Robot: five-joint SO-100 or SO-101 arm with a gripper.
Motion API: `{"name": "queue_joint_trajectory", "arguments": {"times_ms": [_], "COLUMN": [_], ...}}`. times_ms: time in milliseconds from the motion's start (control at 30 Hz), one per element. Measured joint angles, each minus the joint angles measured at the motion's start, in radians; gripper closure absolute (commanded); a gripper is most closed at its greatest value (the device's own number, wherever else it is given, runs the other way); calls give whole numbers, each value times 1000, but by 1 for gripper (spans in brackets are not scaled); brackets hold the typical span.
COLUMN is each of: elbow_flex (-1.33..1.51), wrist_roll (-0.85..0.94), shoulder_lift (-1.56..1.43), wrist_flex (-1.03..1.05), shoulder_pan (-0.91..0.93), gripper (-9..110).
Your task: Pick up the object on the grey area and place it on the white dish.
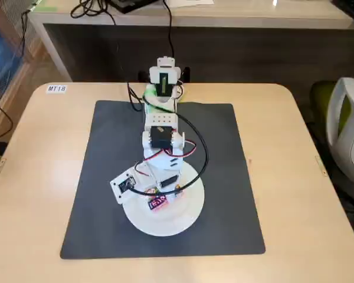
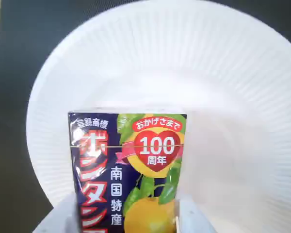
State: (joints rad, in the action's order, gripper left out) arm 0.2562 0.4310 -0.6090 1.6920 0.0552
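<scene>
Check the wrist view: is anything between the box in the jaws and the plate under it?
Nothing: below the box only bare white plate shows in the wrist view.

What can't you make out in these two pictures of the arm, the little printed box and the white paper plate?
- Small printed box: its lower end is cut off by the wrist view's bottom edge.
- Gripper: the arm hides its jaws in the fixed view.
- Round white paper plate: the arm hides its far side in the fixed view.
- Whether the box touches the plate: unclear in both.
</scene>
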Motion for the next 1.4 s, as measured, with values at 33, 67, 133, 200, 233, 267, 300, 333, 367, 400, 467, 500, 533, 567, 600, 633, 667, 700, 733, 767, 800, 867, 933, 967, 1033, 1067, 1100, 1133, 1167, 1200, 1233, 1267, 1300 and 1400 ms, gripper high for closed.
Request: {"name": "queue_joint_trajectory", "arguments": {"times_ms": [33, 67, 133, 200, 233, 267, 300, 333, 367, 400, 467, 500, 533, 567, 600, 633, 667, 700, 733, 767, 800, 867, 933, 967, 1033, 1067, 1100, 1133, 1167, 1200, 1233, 1267, 1300, 1400], "elbow_flex": [5, 17, 44, 83, 101, 117, 132, 147, 161, 178, 224, 252, 281, 316, 353, 393, 433, 476, 518, 561, 609, 704, 793, 839, 959, 1043, 1144, 1249, 1362, 1474, 1583, 1690, 1799, 2103], "wrist_roll": [-17, -32, -66, -92, -103, -110, -121, -129, -140, -149, -176, -192, -210, -230, -252, -281, -310, -344, -380, -414, -443, -495, -525, -534, -557, -574, -586, -592, -594, -595, -595, -595, -595, -595], "shoulder_lift": [0, 0, -2, -14, -21, -29, -40, -55, -72, -95, -156, -198, -242, -291, -345, -402, -463, -529, -592, -661, -733, -881, -1032, -1109, -1272, -1364, -1465, -1571, -1675, -1770, -1861, -1945, -2019, -2226], "wrist_flex": [3, 3, 3, 3, 3, 3, 3, 3, 3, 3, 3, 3, 3, 3, 3, 3, 3, 3, 3, 3, 3, 3, -2, -14, -77, -127, -184, -239, -298, -341, -385, -430, -477, -617], "shoulder_pan": [3, 3, 2, 2, 2, 2, 2, 3, 3, 3, 12, 18, 26, 37, 49, 60, 71, 78, 83, 86, 86, 84, 83, 83, 74, 67, 57, 48, 41, 34, 29, 25, 20, -5], "gripper": [67, 66, 64, 63, 63, 63, 64, 64, 65, 66, 71, 73, 76, 82, 88, 94, 101, 101, 101, 101, 101, 101, 101, 102, 102, 102, 102, 102, 102, 102, 102, 102, 102, 102]}}
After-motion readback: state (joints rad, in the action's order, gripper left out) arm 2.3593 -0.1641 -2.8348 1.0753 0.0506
